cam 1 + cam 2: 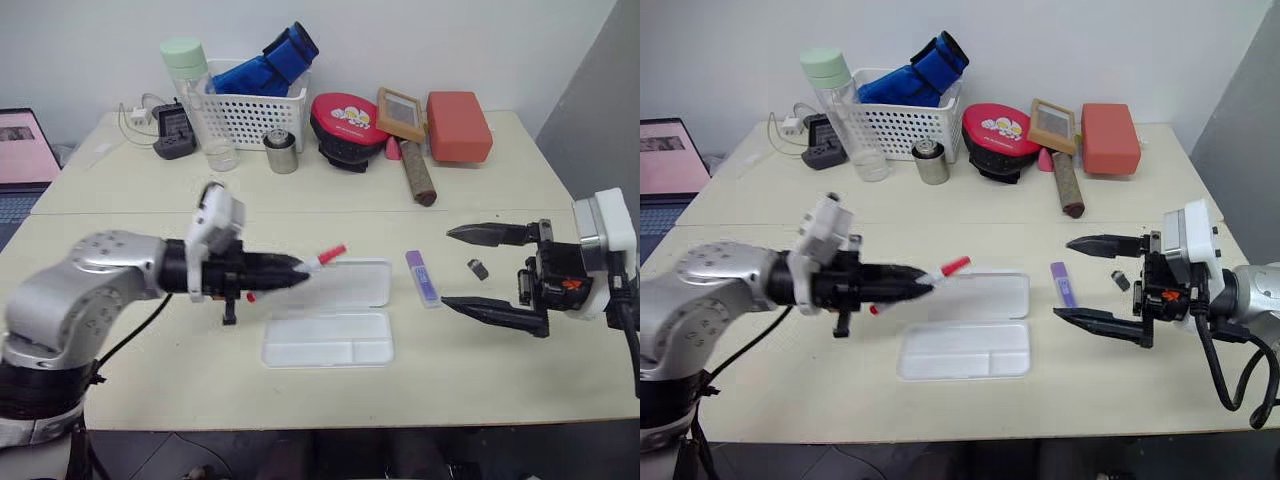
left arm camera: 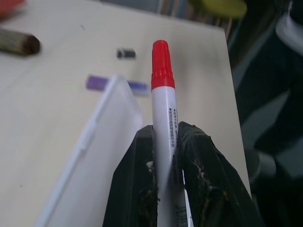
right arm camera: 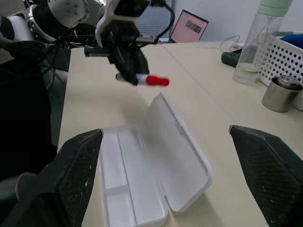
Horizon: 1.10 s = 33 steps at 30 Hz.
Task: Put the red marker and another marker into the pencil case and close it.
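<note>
My left gripper (image 1: 298,268) is shut on the red marker (image 1: 326,256), held in the air with its red cap pointing right, just above the left end of the pencil case. In the left wrist view the white barrel (image 2: 165,127) sits clamped between the two black fingers. The pencil case (image 1: 330,340) lies open on the table, tray toward me, lid (image 1: 345,283) tilted up behind it. The purple marker (image 1: 422,277) lies on the table just right of the lid. My right gripper (image 1: 495,275) hovers wide open to the right of it, holding nothing.
A small dark grey cap-like piece (image 1: 478,268) lies between the right gripper's fingers on the table. At the back stand a white lattice basket (image 1: 250,110), a bottle (image 1: 200,95), a metal cup (image 1: 281,152), a red case (image 1: 347,122) and an orange block (image 1: 459,125). A laptop (image 1: 25,150) sits far left.
</note>
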### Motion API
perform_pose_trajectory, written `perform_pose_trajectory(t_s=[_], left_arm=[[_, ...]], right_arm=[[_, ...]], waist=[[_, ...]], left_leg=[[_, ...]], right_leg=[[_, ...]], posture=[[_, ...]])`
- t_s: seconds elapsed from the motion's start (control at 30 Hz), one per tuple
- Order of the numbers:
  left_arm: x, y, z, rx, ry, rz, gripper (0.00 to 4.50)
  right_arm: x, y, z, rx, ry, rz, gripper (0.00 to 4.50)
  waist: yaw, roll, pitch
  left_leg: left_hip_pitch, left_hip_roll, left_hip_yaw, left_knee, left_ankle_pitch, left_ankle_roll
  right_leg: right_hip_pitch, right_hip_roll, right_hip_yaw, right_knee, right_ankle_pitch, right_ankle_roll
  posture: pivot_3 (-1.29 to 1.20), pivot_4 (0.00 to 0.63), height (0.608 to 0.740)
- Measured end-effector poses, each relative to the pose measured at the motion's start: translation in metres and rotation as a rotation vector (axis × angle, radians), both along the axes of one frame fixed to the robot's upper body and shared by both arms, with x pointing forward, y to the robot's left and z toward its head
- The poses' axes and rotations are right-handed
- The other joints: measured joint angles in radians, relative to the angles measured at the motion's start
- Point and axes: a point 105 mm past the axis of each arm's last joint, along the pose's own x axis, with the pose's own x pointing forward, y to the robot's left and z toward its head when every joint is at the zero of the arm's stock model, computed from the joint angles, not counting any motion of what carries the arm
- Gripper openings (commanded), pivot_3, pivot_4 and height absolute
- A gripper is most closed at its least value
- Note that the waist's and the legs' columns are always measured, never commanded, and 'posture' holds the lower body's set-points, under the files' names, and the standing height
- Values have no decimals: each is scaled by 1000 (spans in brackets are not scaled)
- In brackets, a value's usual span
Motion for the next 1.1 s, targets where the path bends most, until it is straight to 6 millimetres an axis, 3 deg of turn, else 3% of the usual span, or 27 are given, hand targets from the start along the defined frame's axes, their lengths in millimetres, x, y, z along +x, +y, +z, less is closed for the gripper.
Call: perform_pose_trajectory(t_s=[0.17, 0.37, 0.77, 0.8, 1.1], left_arm=[[13, -2, -43, 157, -2, -47, 418], [24, -10, -53, 181, -19, -101, 418], [24, -22, -66, 187, 15, -134, 418], [24, -22, -66, 188, 20, -132, 1118], [23, -26, -67, 181, 31, -131, 2742]], right_arm=[[-3, -2, -4, -12, -2, -25, 4500], [-6, -2, -3, -18, -20, -45, 4500], [-7, 0, -4, -7, -21, -60, 4500], [-7, 0, -4, -7, -21, -61, 4500], [-7, 0, -5, -6, -15, -64, 4500]], waist=[[-2, 0, 0], [1, 0, 0], [-1, -1, 0], [-1, -1, 0], [-1, -1, 0]], left_leg=[[0, 0, 0, 0, 0, 0], [-1, -1, 0, 0, 0, 0], [-1, -1, 0, 0, 0, 1], [-1, -1, -1, 0, 0, 1], [-1, -1, -1, 1, 0, 1]], right_leg=[[-1, 0, 0, 0, 0, 0], [-1, 0, -1, 0, 0, 0], [-1, 0, -1, 0, 0, 1], [-1, 0, -1, 0, 0, 1], [-1, 0, -1, 0, 0, 1]], posture=[[0, 150, 740], [0, 150, 740], [0, 150, 740], [0, 150, 740], [0, 150, 740]])
